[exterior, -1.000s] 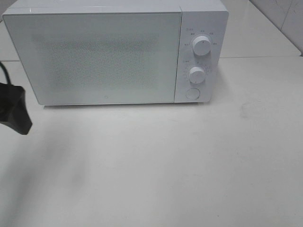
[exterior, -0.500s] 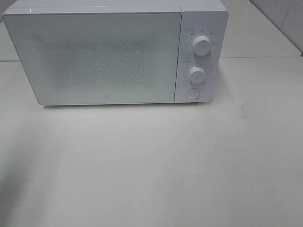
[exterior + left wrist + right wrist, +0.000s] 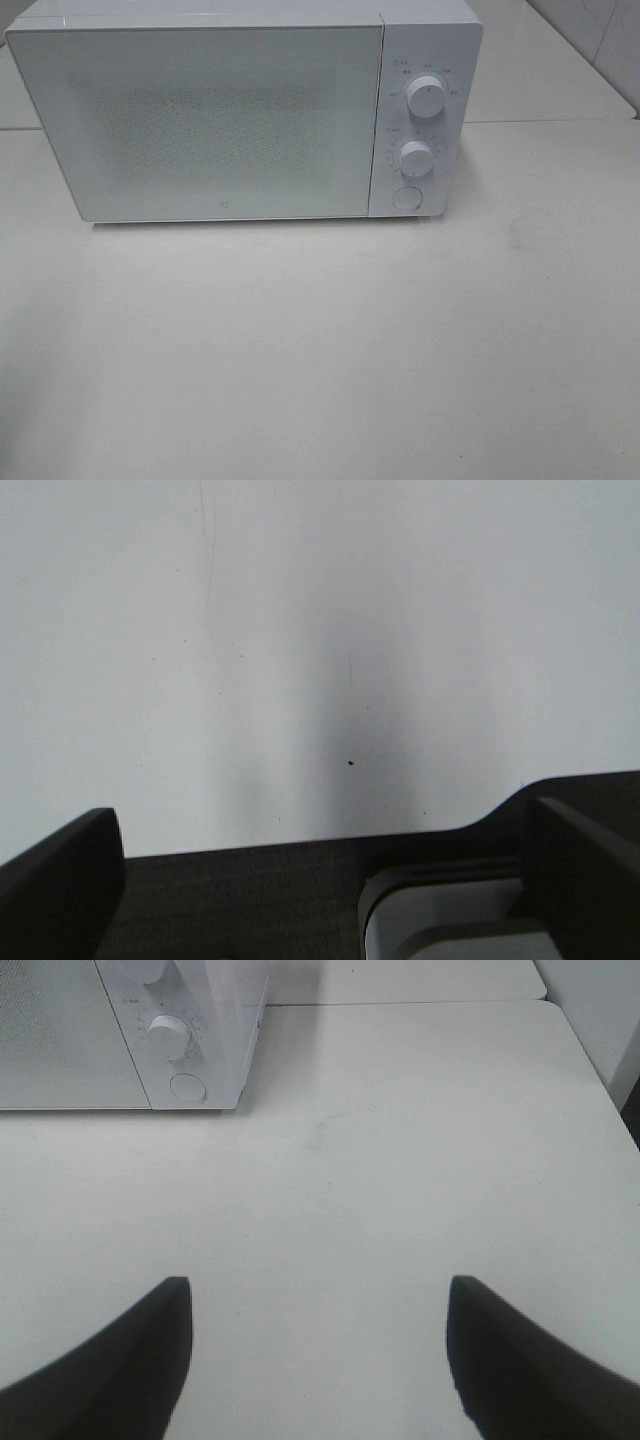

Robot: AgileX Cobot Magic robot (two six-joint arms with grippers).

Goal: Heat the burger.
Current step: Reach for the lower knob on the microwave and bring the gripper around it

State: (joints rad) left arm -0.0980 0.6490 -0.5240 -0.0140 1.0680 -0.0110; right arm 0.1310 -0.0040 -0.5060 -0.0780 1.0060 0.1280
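Note:
The burger is out of view in every frame. A white microwave (image 3: pixel 200 120) stands at the back of the white table (image 3: pixel 330 350) with its door shut; its frosted front hides the inside. Neither arm appears in the exterior high view. In the left wrist view my left gripper (image 3: pixel 320 880) is open, its dark fingers (image 3: pixel 60 880) wide apart with nothing between them, above bare white surface. My right gripper (image 3: pixel 318 1350) is open too, empty, hovering over the table in front and to the right of the microwave (image 3: pixel 100 1040).
The microwave's control panel carries two white knobs (image 3: pixel 426 96) (image 3: pixel 415 158) and a round button (image 3: pixel 406 197). A dark surface and a pale rounded object (image 3: pixel 440 920) lie below the left gripper. The table's right edge (image 3: pixel 600 1070) shows in the right wrist view.
A second ago a black part of the left arm showed at the left edge of the exterior high view; it has withdrawn out of that view. The microwave has not moved.

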